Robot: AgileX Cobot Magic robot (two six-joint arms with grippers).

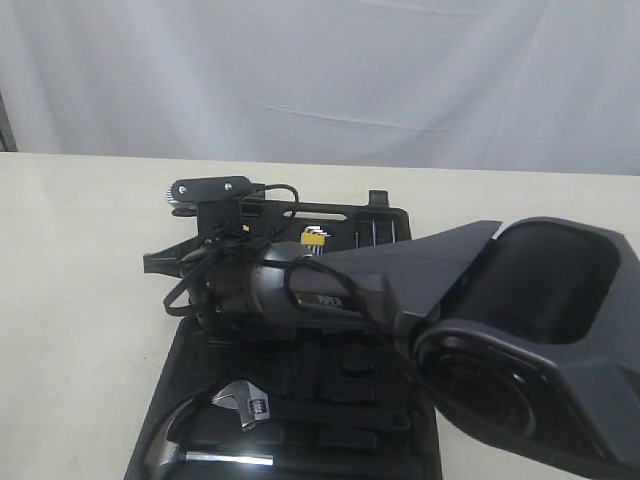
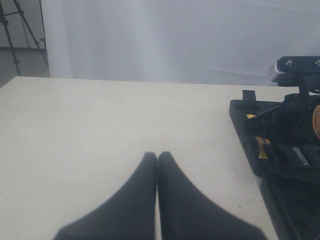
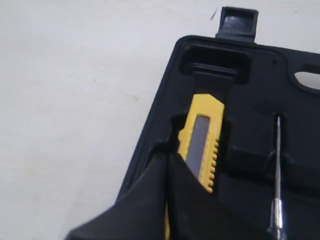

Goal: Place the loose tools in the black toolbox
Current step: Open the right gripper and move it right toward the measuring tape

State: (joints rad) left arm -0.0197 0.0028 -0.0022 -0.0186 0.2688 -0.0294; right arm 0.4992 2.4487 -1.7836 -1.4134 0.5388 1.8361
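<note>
Left end effector, closed, points across pale table toward white curtain

- Just past your right pincer, which is black, the utility knife is yellow with a grey centre strip.
- The toolbox around it is black.
- Your left pincer is black, over a cream table.

On the right wrist view, the right gripper hides the tail of the knife, and the screwdriver runs off the edge. Exterior: the arm blankets the toolbox middle, and the hammer is clipped at the bottom edge.
</note>
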